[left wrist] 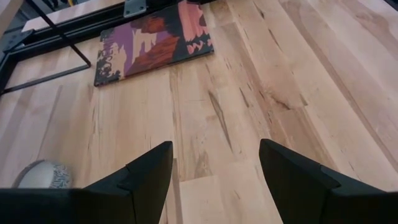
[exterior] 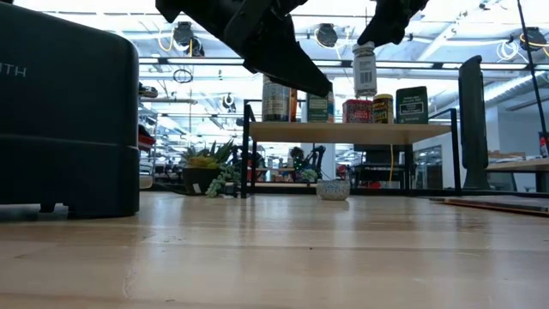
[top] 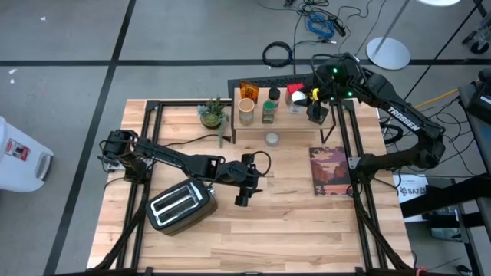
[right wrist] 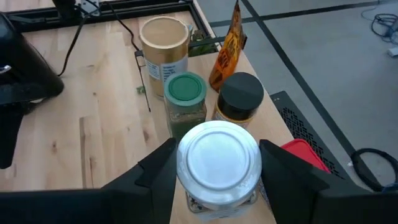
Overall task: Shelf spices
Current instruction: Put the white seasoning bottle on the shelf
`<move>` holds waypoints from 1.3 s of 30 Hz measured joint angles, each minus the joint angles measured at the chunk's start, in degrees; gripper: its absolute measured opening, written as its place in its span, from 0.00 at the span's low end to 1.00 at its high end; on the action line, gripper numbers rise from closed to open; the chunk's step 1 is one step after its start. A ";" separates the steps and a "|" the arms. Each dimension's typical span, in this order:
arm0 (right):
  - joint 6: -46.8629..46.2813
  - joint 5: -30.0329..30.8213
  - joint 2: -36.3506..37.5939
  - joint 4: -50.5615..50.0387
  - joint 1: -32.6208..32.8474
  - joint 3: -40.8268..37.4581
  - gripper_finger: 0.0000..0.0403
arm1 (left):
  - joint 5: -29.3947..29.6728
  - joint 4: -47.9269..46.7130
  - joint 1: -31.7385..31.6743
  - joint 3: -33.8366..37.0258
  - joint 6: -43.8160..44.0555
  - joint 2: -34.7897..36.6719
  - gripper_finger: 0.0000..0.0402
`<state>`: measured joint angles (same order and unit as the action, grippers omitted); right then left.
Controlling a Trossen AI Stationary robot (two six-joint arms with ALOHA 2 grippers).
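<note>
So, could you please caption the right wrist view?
Right pincer holds a white-lidded jar above the shelf's spices.

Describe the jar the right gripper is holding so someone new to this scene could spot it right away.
Find the shelf at the table's far edge. Above its right part, the right gripper holds a clear jar clear of the top. Its plain silver lid sets it apart from the green-lidded jar and black-lidded jar beyond.

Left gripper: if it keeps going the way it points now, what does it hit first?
Likely just bare tabletop. The open left gripper angles down at the wood; the book lies farther ahead, though depth is uncertain.
</note>
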<state>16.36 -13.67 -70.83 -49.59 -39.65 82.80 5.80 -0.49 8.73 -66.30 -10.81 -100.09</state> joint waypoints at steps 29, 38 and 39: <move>1.68 -3.22 -4.46 0.55 -2.44 -3.92 0.46 | -1.09 -1.07 0.31 0.00 0.63 0.00 0.62; 1.97 -5.91 -3.91 5.31 -2.44 -7.29 0.46 | -1.09 -1.88 0.31 0.00 1.07 0.00 0.62; 2.00 -6.14 -3.91 5.45 -2.42 -7.29 0.46 | -1.09 -1.85 0.31 0.00 1.07 0.00 0.62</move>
<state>18.36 -19.81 -74.74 -44.14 -42.06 75.50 4.71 -2.34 9.04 -66.30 -9.74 -100.09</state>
